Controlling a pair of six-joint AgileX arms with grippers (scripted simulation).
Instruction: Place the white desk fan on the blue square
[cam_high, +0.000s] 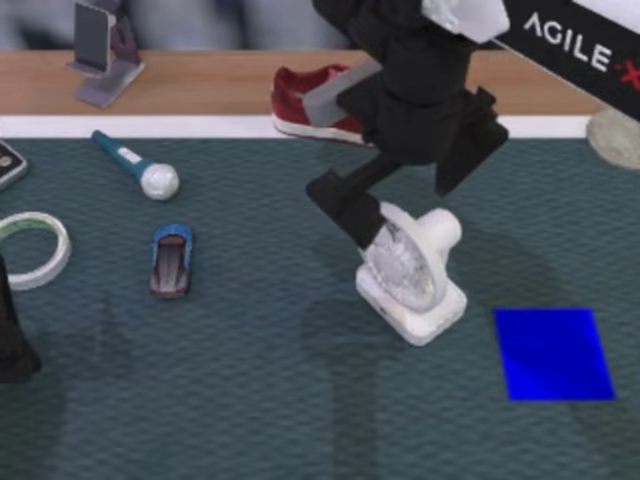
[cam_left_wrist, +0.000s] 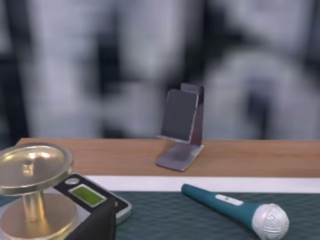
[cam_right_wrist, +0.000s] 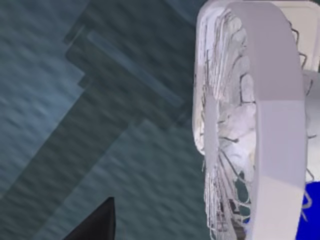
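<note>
The white desk fan (cam_high: 412, 275) stands upright on the green mat near the middle, its grilled head facing the table's front left. My right gripper (cam_high: 405, 215) hangs open just above and behind it, with one dark finger (cam_high: 345, 205) beside the head on its left. In the right wrist view that finger (cam_right_wrist: 97, 225) stays apart from the fan's rim (cam_right_wrist: 277, 125). The blue square (cam_high: 553, 353) lies flat to the fan's right, bare. My left gripper (cam_high: 10, 345) is parked at the left edge.
A red shoe (cam_high: 310, 100) and a phone stand (cam_high: 100, 50) sit on the wooden strip at the back. A teal microphone (cam_high: 135, 165), a blue toy car (cam_high: 170, 260), a white tape ring (cam_high: 35, 250) and a scale (cam_left_wrist: 75, 195) occupy the left side.
</note>
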